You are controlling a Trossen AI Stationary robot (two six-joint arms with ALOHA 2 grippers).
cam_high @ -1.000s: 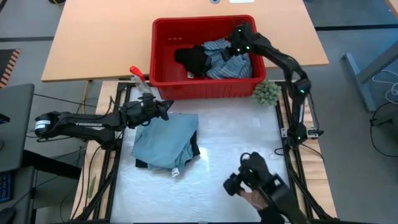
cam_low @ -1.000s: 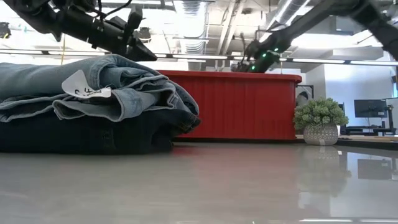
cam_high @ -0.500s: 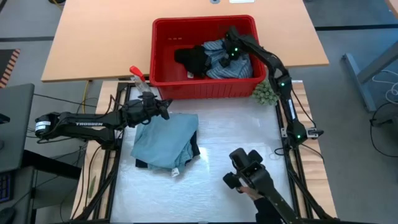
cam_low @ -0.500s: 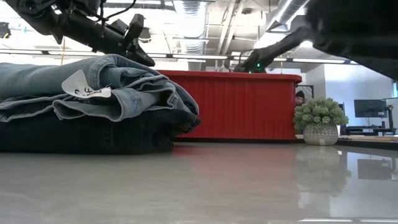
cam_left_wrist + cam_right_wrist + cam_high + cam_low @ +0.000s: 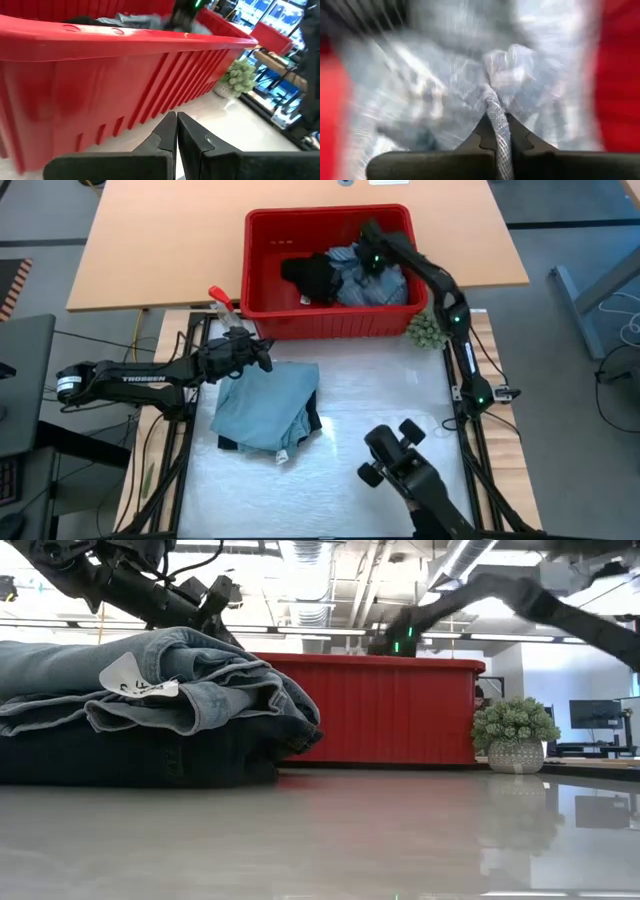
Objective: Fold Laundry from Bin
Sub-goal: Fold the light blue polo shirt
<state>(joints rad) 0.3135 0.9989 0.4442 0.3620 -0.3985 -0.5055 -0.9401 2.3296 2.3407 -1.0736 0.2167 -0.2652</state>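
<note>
Right tool (image 5: 496, 131) has dropped into the bin (image 5: 262, 320) and clenched on a fold of the striped shirt (image 5: 368, 288).
Shirt lies directly under it; left tool (image 5: 176, 131), clenched empty, waits beside the folded jeans (image 5: 265, 408) on the bench.

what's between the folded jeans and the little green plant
Nothing: in the low view, only bare shiny table lies between the jeans and the plant, with the red bin behind.

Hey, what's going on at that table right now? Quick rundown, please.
Right gripper in the red bin, jaws shut on the striped shirt. Left gripper shut, empty, beside the folded jeans. Nothing in the way.
</note>
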